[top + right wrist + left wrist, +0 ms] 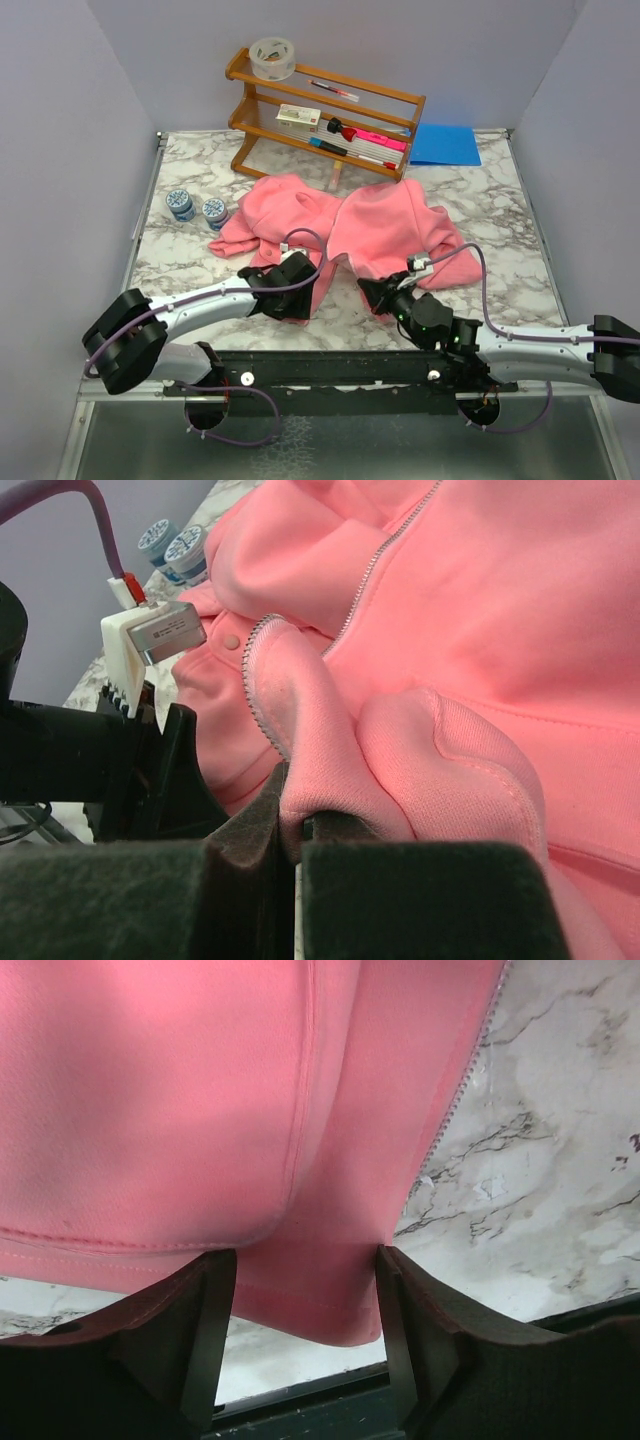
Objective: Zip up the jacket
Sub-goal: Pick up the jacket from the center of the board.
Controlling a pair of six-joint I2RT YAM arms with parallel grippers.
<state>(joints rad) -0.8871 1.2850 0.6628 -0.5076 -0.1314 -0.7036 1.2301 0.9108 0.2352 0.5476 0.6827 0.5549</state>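
Jacket: unzipped, middle of the table.
Left gripper: spread, straddling one front panel's hem.
Right gripper: pinching the other panel's zipper edge.

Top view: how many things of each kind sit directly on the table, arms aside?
pink jacket: 1
small jars: 2
wooden rack: 1
blue folder: 1
Total: 5

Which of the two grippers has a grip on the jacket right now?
The right gripper: its jaws are pinched shut on the jacket hem. The left gripper stands open at the other front edge, gripping nothing.
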